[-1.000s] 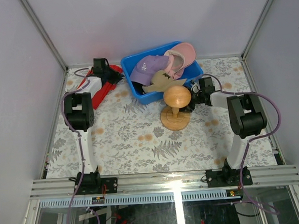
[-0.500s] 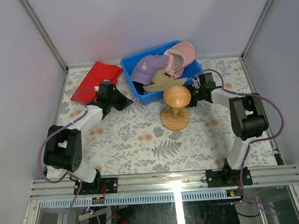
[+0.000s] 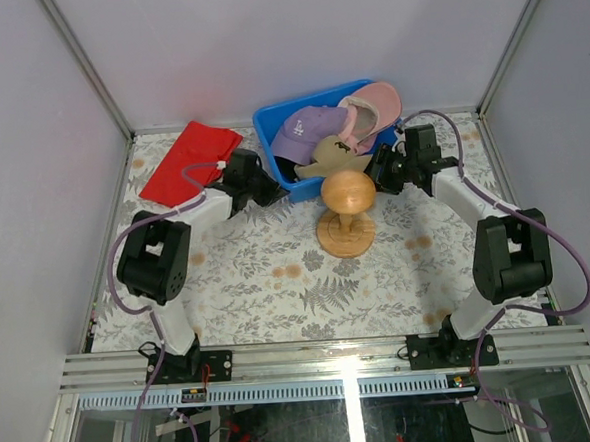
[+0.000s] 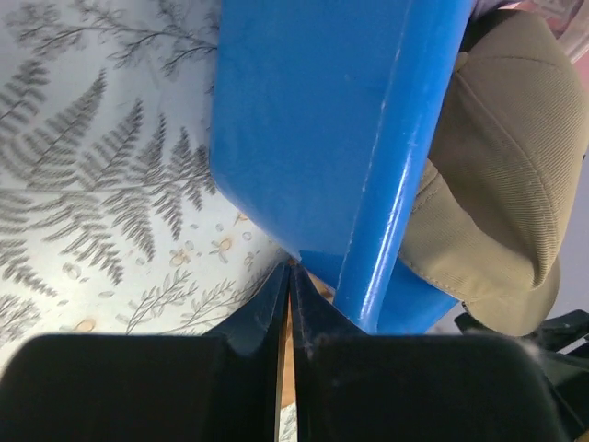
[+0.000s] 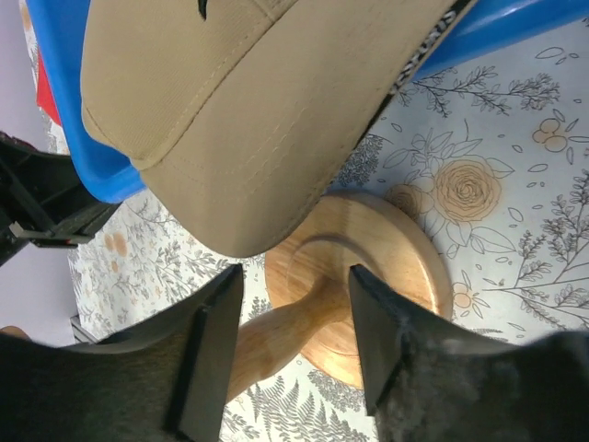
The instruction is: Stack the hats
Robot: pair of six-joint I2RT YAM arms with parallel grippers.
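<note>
Tan twill cap point(image 5: 248, 110), curved brim overhanging blue tub point(image 5: 63, 101)

The top external camera was mounted above and behind the near edge and looked down over the whole worktop point(image 3: 278, 272) as far as its far edge. The left wrist camera looked along the left gripper point(image 4: 287, 276), at very close range, onto the outer wall of the blue bin point(image 4: 313, 129) by the far edge. The right wrist camera looked past the right gripper point(image 5: 294, 272), at close range, onto the wooden stand point(image 5: 368, 285). All three views shared the blue bin and the tan cap point(image 4: 497, 184).
</note>
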